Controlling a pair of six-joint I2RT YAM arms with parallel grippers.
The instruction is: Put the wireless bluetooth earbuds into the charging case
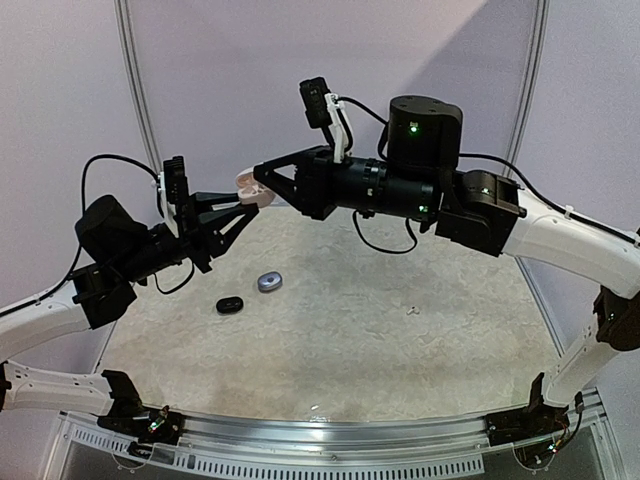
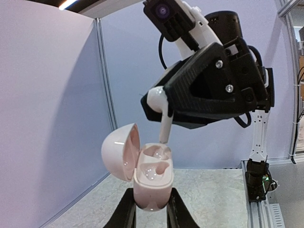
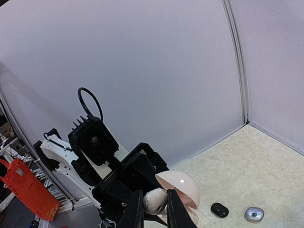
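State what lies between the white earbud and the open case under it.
Nothing. The left wrist view shows the white earbud with its stem aimed down into the open case, no object between; whether the tip touches is unclear.

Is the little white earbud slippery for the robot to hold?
Probably: the white earbud looks smooth and glossy, and the right gripper pinches only its rounded head. It is likely very light, being much smaller than the pink case. Dropped, it might roll.

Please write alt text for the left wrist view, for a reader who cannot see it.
The right gripper holds a white earbud stem-down over an open pale pink charging case, which the left gripper clamps from below. The lid hangs open to the left; lilac wall panels stand behind.
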